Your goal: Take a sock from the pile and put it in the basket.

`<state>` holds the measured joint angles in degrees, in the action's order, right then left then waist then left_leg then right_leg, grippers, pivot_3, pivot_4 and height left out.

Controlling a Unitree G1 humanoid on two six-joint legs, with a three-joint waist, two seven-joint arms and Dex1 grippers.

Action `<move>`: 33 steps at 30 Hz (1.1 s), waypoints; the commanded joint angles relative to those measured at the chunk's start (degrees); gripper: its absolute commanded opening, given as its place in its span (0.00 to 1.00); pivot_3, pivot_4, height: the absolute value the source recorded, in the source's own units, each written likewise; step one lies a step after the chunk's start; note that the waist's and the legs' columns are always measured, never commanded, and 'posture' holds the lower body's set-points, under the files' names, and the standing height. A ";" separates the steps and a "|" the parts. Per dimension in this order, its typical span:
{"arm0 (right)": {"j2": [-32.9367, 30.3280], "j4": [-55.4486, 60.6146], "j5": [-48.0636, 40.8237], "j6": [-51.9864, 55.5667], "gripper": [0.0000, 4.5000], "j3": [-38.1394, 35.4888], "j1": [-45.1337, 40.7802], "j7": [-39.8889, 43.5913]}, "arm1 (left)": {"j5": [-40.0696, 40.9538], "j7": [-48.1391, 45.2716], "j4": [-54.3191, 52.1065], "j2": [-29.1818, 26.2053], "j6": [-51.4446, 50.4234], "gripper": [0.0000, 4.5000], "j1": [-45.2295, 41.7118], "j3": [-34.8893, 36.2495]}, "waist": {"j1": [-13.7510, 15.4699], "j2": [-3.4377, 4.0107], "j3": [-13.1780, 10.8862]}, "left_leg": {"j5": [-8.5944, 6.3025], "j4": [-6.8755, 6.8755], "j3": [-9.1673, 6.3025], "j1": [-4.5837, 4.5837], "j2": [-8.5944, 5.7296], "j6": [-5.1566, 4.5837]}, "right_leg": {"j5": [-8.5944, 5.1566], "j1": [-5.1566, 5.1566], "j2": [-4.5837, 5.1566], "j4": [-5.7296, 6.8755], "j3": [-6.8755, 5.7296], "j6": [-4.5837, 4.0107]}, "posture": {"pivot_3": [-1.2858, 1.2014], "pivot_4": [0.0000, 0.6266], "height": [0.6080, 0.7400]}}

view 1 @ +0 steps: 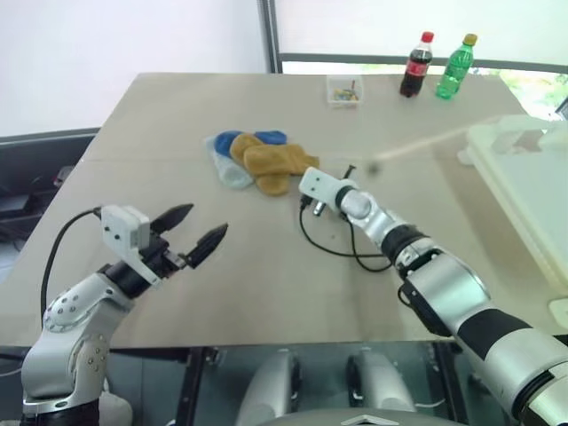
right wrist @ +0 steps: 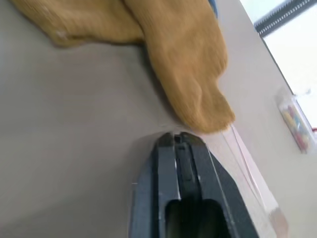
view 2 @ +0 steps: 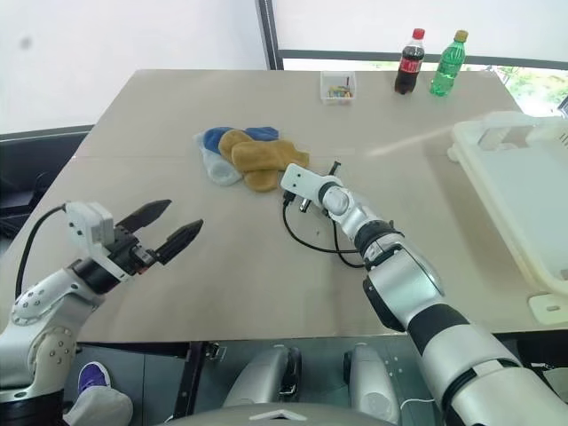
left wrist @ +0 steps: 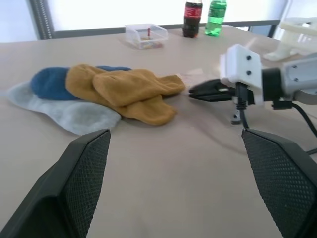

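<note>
Fingers of the right gripper [left wrist: 198,91] are pressed together with nothing between them, their tips just short of the toe of the nearest mustard sock [right wrist: 195,74]; whether they graze the knit is hard to tell. Fingers of the left gripper [view 1: 199,230] are spread wide, held above the bare table [view 1: 266,293], well apart from the pile [view 1: 257,160]. That pile lies mid-table, yellow socks over blue and pale grey ones. At the table's right edge stands the white basket [view 2: 524,177], far from the socks. Along the far edge stand a small clear box [view 1: 343,90], a cola bottle [view 1: 415,65] and a green bottle [view 1: 455,67]. A black cable [view 2: 311,238] loops on the tabletop beside the right wrist.
</note>
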<state>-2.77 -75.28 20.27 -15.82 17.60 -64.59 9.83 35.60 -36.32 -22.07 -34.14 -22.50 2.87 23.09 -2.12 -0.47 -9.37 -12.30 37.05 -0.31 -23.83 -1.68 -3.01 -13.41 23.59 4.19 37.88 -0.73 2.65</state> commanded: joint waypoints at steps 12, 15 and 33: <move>-19.63 100.07 -34.10 37.27 0.98 -15.40 47.65 25.39 | -11.79 1.33 10.82 -5.25 -9.00 1.00 -24.07 -18.53 | 1.92 0.03 -0.06 | -0.13 -0.05 -0.06 -0.12 0.08 -0.24 | -0.01 -0.02 -0.06 -0.03 0.03 0.04 | 0.52 0.24 0.91; -23.46 111.81 -37.20 45.24 0.98 -17.38 54.63 23.97 | -17.45 -1.26 20.04 -4.78 -7.65 1.00 -33.43 -25.21 | 2.21 -0.05 -0.07 | -0.13 0.05 -0.04 -0.09 0.12 -0.24 | -0.03 -0.10 -0.11 -0.06 -0.10 0.06 | 0.52 0.24 0.91; -26.73 130.94 -41.84 55.17 0.98 -25.52 68.69 15.55 | -47.86 -2.29 89.19 19.93 20.12 1.00 -75.23 -46.73 | 2.92 -0.76 -0.47 | -0.24 0.47 0.06 -0.88 0.17 -0.45 | -0.02 0.38 -0.19 -0.19 -0.24 0.15 | 0.52 0.24 0.91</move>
<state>-29.10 53.41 -20.82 39.83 -6.59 4.23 25.84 -10.45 -40.82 64.87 -14.62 -3.22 -70.74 -23.76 0.81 -1.23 -9.84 -12.55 37.54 -0.28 -24.73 -1.53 -3.46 -13.43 23.95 4.00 37.68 -1.01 2.81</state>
